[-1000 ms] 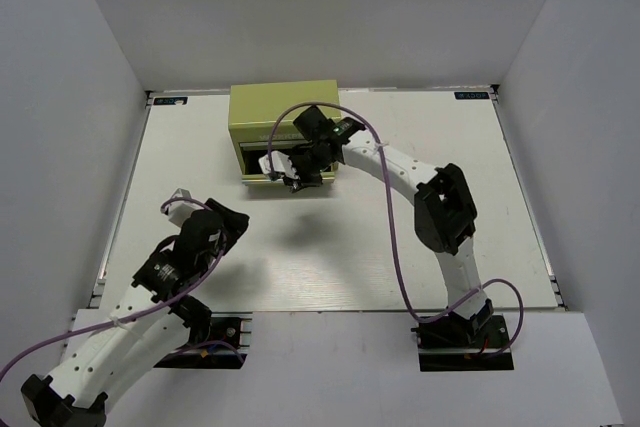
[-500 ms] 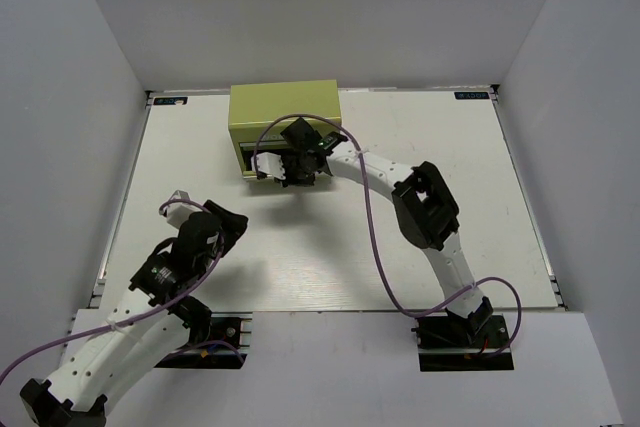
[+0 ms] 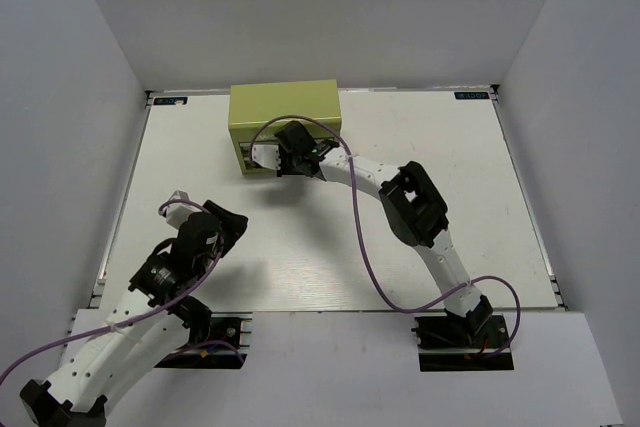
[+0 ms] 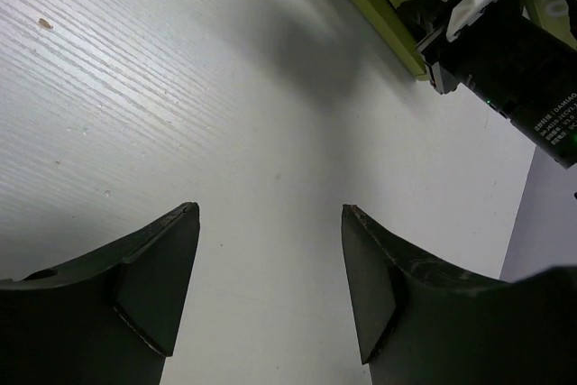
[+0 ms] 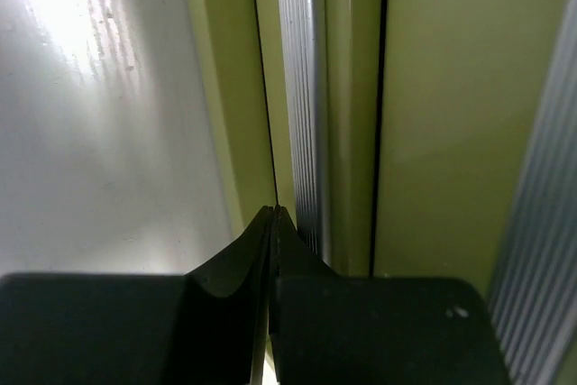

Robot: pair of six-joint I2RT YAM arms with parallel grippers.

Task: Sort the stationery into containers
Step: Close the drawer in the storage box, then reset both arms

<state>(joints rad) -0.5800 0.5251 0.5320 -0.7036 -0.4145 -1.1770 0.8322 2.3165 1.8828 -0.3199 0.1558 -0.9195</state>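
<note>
Right hand (image 5: 274, 221) moved up against chest (image 3: 285, 105), pinched together, contents hidden, left hand (image 4: 269, 215) spread.

Boxy olive-green tool chest (image 3: 285, 112) upright at the table's (image 3: 450, 207) far edge, its ribbed-handled drawers (image 5: 433, 87) shut

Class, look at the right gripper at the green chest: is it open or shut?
Shut. In the right wrist view the right gripper has its fingers meeting with no gap, tips at the green chest front.

White grained table (image 3: 480, 177). Pale walls (image 3: 350, 17) enclose left, far and right sides. Far-left label (image 3: 170, 101); far-right label (image 3: 472, 96).
</note>
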